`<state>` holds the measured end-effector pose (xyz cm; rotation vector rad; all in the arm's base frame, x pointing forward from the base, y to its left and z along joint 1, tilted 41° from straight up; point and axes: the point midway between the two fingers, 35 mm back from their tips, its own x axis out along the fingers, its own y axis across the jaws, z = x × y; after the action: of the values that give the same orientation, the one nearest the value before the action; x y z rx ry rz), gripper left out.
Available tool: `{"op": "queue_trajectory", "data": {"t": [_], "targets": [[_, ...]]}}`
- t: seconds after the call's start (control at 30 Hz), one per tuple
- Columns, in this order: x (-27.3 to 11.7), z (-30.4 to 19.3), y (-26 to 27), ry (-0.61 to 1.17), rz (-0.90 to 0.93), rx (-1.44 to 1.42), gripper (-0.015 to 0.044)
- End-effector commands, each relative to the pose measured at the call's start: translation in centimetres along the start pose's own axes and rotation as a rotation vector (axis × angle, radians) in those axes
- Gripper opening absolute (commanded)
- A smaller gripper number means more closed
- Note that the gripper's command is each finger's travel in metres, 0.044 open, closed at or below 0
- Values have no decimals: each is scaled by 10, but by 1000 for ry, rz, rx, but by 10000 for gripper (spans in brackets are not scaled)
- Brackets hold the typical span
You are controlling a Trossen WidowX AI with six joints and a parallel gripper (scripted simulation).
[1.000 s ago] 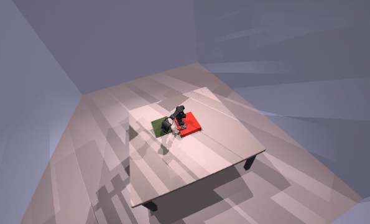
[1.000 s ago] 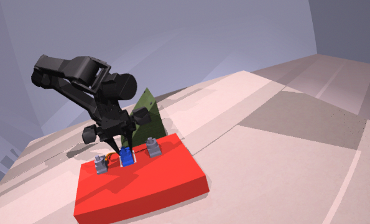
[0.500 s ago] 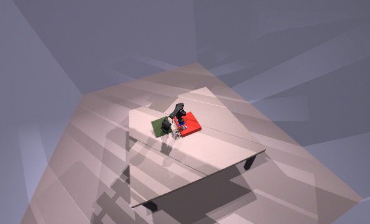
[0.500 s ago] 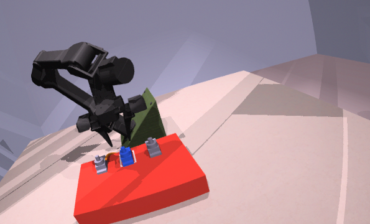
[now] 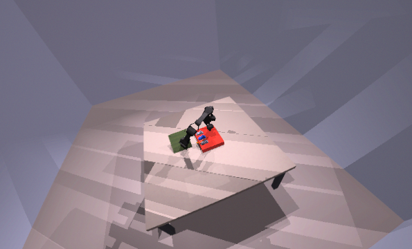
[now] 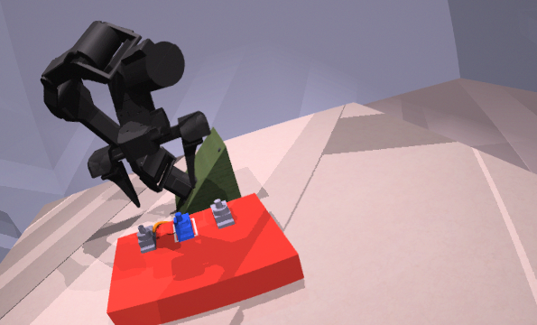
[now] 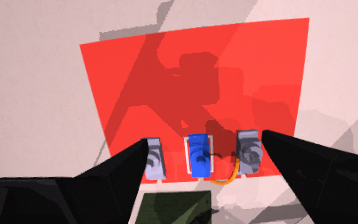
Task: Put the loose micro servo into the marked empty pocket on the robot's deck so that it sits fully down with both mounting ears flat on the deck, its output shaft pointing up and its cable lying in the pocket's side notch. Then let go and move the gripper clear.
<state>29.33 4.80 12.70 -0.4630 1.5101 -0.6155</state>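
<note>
The blue micro servo (image 5: 201, 137) (image 6: 184, 227) (image 7: 199, 146) stands upright inside the white pocket outline on the red deck (image 5: 215, 139) (image 6: 250, 253) (image 7: 270, 75), output shaft up. It looks low and level, but whether both ears lie flat is too small to tell. Its orange cable (image 6: 160, 223) (image 7: 233, 175) curves sideways toward a neighbouring grey servo; whether it lies in the side notch is unclear. My gripper (image 6: 165, 197) (image 7: 204, 140) is wide open and empty, above and back from the blue servo, with its fingers apart on either side and not touching it in view.
Grey servos (image 6: 146, 239) (image 6: 223, 213) (image 7: 155, 159) (image 7: 249, 152) stand on the deck on both sides of the blue one. A dark green block (image 5: 174, 142) (image 6: 218, 176) (image 7: 167, 207) with a sloping face stands beside the deck's servo edge. All are on the pale table (image 5: 240, 155).
</note>
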Motion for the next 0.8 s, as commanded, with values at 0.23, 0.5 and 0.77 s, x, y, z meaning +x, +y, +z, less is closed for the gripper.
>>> {"op": "queue_trajectory", "data": {"t": [0.23, 0.5, 0.77], "targets": [[-38, -3, 0, -94, 53, -22, 440], [-40, -3, 0, -98, 56, -22, 440], [-40, -3, 0, -98, 56, -22, 440]]}}
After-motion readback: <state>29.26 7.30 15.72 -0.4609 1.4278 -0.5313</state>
